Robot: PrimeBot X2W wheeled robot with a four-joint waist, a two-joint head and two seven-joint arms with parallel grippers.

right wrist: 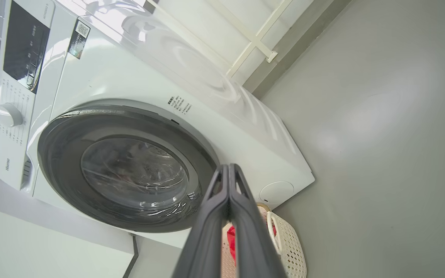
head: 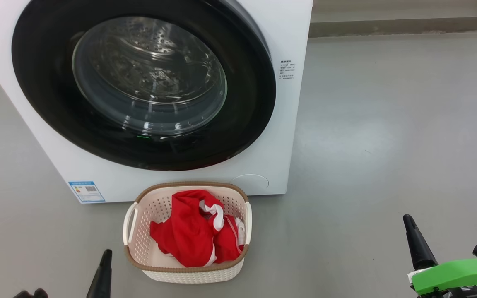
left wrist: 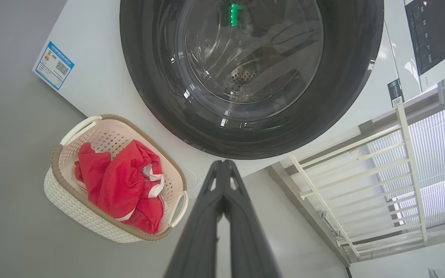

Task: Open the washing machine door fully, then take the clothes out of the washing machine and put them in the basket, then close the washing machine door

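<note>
The washing machine (head: 263, 49) is a white box, and its round black-rimmed door (head: 143, 82) with a glass window lies flush against the front, closed. On the floor in front stands the cream basket (head: 189, 271) with a brown rim; the red clothes (head: 193, 231) with white trim lie inside it. My left gripper (head: 105, 258) is at the lower left, just left of the basket, shut and empty. At the lower right my right gripper (head: 408, 221) is shut too, well clear of the basket. The wrist views show the left gripper (left wrist: 222, 164) and the right gripper (right wrist: 228, 168) with their fingertips pressed together.
Grey floor (head: 387, 124) spreads to the right of the machine. A low wall base (head: 404, 25) runs along the back. A white rail frame (left wrist: 361, 173) and a slatted blind stand beside the machine. The control panel (right wrist: 25, 46) is on the machine's top front.
</note>
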